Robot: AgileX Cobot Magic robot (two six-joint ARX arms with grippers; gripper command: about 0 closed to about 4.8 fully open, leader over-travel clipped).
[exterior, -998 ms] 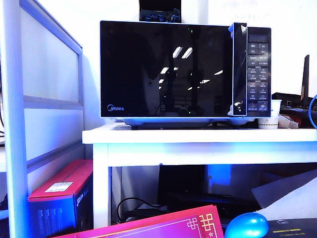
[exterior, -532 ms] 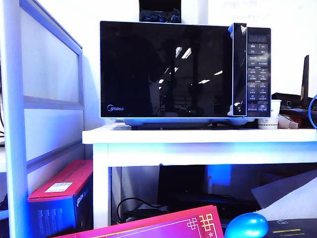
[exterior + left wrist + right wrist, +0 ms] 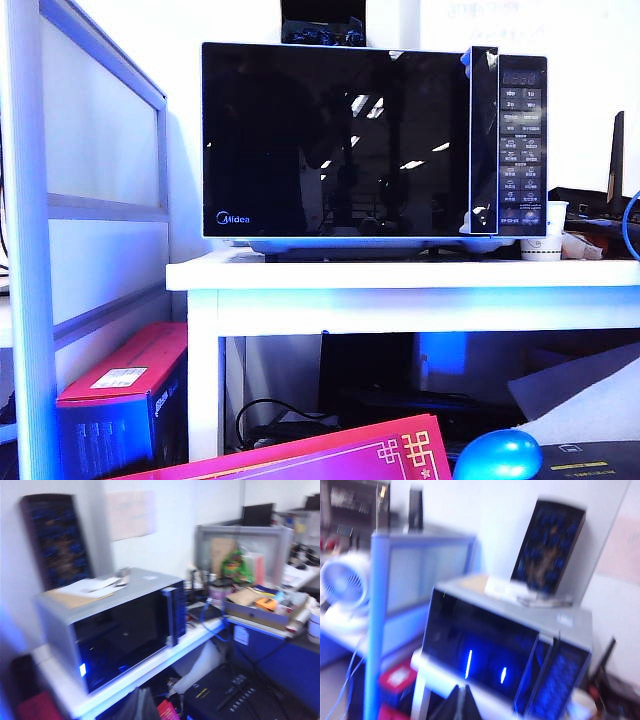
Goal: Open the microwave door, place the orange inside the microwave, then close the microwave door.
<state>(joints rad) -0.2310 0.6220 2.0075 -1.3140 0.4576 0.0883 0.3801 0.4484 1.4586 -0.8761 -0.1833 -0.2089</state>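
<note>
On the white table (image 3: 400, 275), the microwave (image 3: 375, 140) was seen with its door shut.

The microwave door (image 3: 335, 140) was pressed flush against the cabinet, the handle strip lying beside the button panel (image 3: 523, 150). The orange was not found in any view. The right gripper (image 3: 461, 700) was shown from its blurred wrist view as a dark point with fingers clenched together on nothing, held in front of the microwave. The left gripper's (image 3: 135, 705) dark tip was glimpsed only faintly; its finger state could not be told. A blue rounded object (image 3: 498, 455) was seen below the table.
</note>
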